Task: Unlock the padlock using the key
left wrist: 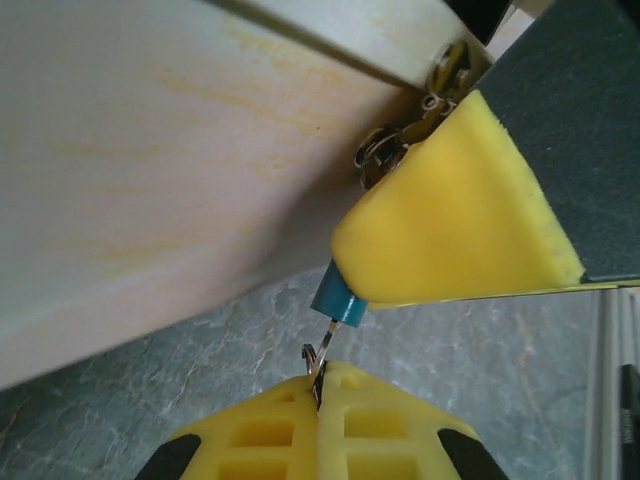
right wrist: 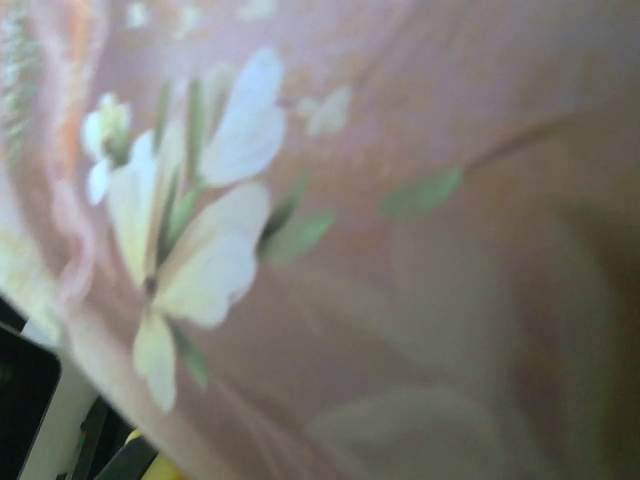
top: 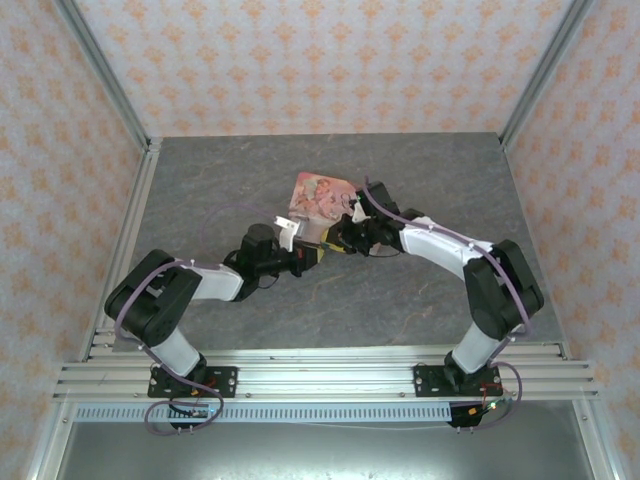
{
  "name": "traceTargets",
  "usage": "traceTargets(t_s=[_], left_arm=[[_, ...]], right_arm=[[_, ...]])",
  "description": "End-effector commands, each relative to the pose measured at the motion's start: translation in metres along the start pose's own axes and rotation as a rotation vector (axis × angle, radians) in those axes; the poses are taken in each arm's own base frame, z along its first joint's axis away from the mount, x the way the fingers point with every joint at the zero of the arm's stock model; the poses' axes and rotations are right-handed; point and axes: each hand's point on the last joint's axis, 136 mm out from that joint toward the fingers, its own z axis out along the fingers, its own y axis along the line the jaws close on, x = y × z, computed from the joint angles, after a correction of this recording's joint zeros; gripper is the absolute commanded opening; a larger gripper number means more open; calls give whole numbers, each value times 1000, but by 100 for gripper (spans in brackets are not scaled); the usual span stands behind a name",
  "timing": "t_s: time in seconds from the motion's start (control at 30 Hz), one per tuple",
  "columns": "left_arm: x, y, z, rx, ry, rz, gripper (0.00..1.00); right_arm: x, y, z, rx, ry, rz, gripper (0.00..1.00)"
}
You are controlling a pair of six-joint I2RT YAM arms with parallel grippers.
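Our left gripper (left wrist: 318, 388) is clamped shut on the key (left wrist: 319, 358), whose tip meets the underside of the teal padlock (left wrist: 338, 300). The padlock hangs just beside the pink tin (left wrist: 150, 180), above the desk (left wrist: 480, 350), and as far as we can judge our right gripper (top: 345, 233) is pinching it. We should line the key up with the keyway, push gently until it seats, then twist without dragging the lock sideways

Teal padlock (left wrist: 338, 300), yellow fingers (left wrist: 260, 430), pink tin (right wrist: 400, 200) with white flowers.
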Motion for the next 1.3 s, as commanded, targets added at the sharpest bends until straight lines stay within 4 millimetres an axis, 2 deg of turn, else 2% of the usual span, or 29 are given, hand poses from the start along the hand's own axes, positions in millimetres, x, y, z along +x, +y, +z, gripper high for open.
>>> traceTargets(t_s=[0.0, 0.37, 0.6, 0.67, 0.7, 0.87, 1.13, 1.27], left_arm=[[1, -18, 11, 21, -17, 126, 0], [42, -11, 38, -19, 29, 124, 0], [61, 5, 39, -90, 31, 114, 0], [65, 9, 38, -109, 36, 112, 0], [61, 7, 38, -103, 13, 120, 0], [65, 13, 37, -129, 14, 116, 0], [67, 19, 34, -157, 10, 112, 0], [65, 19, 25, -162, 6, 106, 0]], right_arm=[[14, 6, 16, -73, 72, 23, 0], [25, -32, 40, -18, 116, 58, 0], [29, -51, 49, 23, 125, 69, 0], [30, -55, 50, 38, 122, 70, 5], [29, -56, 50, 42, 120, 68, 6], [29, -63, 50, 69, 107, 65, 11], [27, -69, 47, 100, 86, 52, 10], [19, -66, 38, 120, 25, 27, 14]])
